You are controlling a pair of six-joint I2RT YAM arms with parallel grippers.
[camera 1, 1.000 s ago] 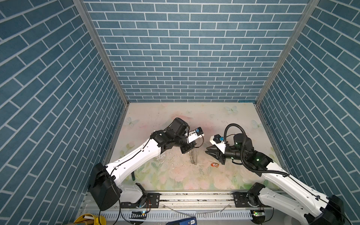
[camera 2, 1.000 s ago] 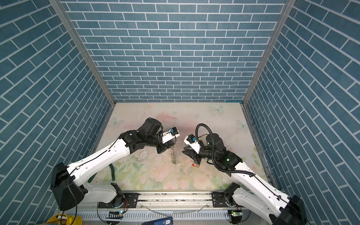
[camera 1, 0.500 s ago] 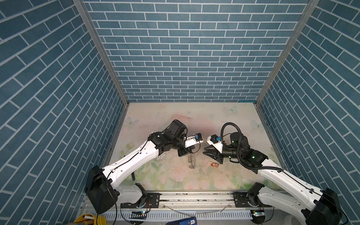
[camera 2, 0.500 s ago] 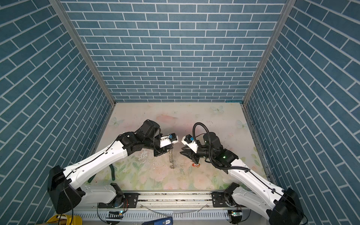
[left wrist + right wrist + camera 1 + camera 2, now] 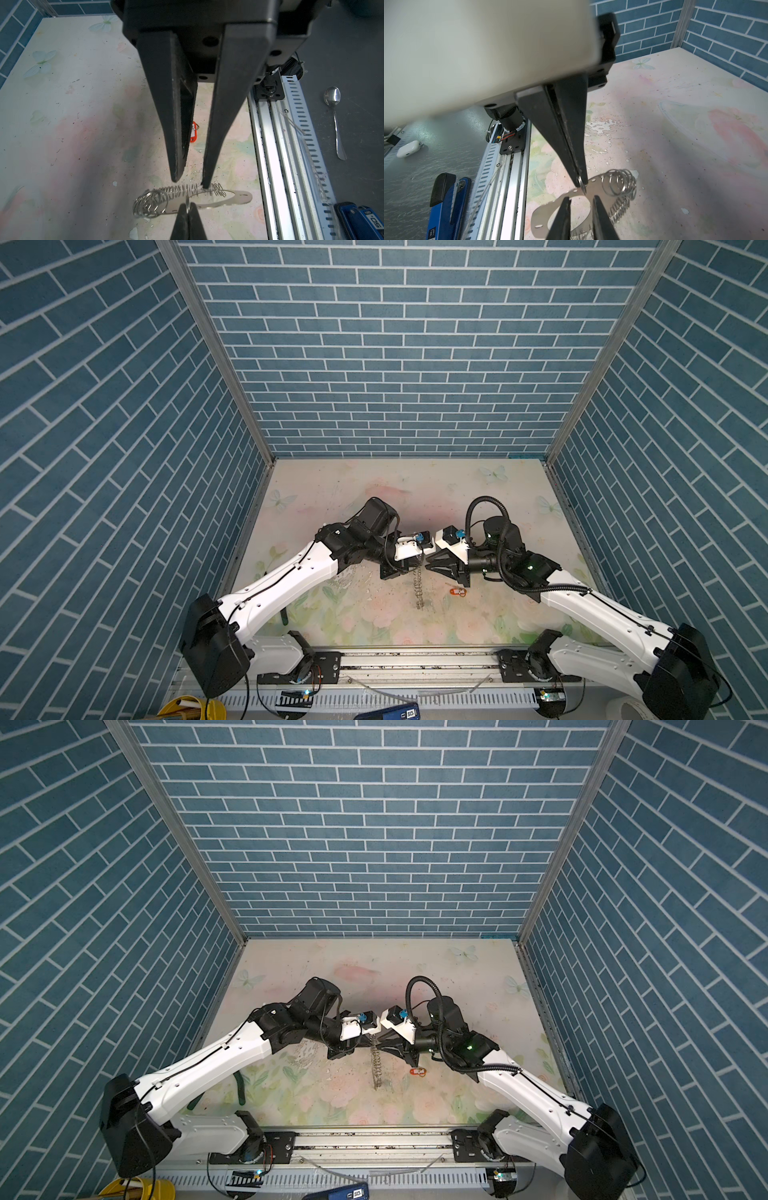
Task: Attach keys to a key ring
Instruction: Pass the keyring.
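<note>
L gripper [image 5: 580, 179]: jaws pressed together, tips pinching one small silver split ring [image 5: 581, 184]. That ring is on the key ring [image 5: 542, 216], a flat pale metal hoop w/ small slotted holes & a row of silver split rings along part of its rim. In both top views the key ring [image 5: 419, 589] [image 5: 376, 1065] hangs edge-on below the L tips. Can't tell if its low end touches the floral table mat [image 5: 374, 489].

R gripper [image 5: 191, 181]: jaws apart w/ a narrow gap, not clamped on anything. It faces the L gripper tip to tip, very close. In L wrist view one R fingertip [image 5: 204, 182] sits right at the row of split rings; can't tell if they touch. In R wrist view the R tips stand either side of the hoop's band, near the pinched ring.

Key tag [image 5: 457, 592] [image 5: 193, 135]: orange-red w/ a white label window & a tiny metal loop. It lies flat on the mat by the R gripper's base, near the key ring but apart. Not on the hoop.

Past the alu rail [image 5: 270, 145], off the mat: spoon [image 5: 332, 97], blue-black hand tool [image 5: 446, 205], small white case [image 5: 408, 148].
</note>
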